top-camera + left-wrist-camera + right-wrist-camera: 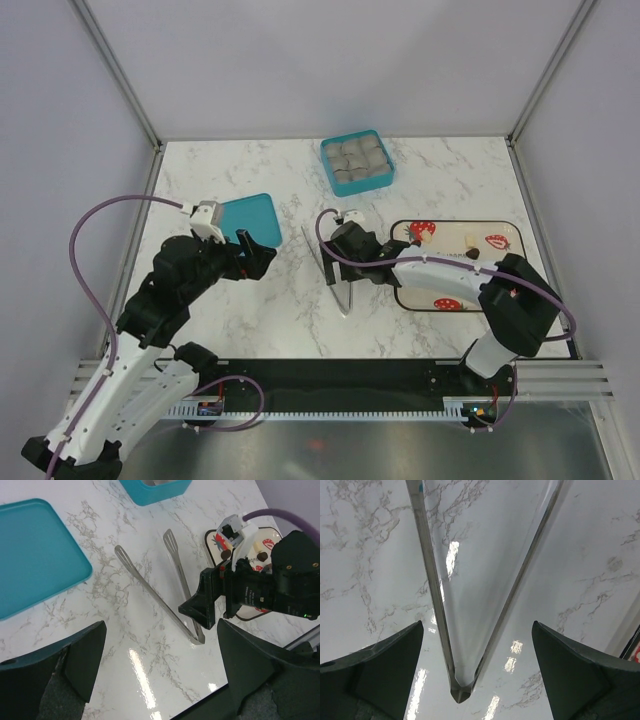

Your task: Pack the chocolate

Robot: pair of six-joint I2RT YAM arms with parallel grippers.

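Observation:
The chocolate lies on a white tray (505, 262) with strawberry prints at the right: a whitish piece (468, 238) and a dark brown piece (470, 256). Dark pieces (226, 554) also show in the left wrist view. Metal tongs (335, 272) lie flat on the marble, their hinge end towards me (460, 692). My right gripper (342, 266) is open and empty just above the tongs' hinge end, one finger on each side (476, 630). My left gripper (258, 252) is open and empty over bare marble (161, 625), left of the tongs.
A teal square box (356, 163) with grey compartments stands at the back centre. Its flat teal lid (250, 220) lies left of the tongs, beside my left gripper, and shows in the left wrist view (35, 560). Metal frame rails run along the table's sides.

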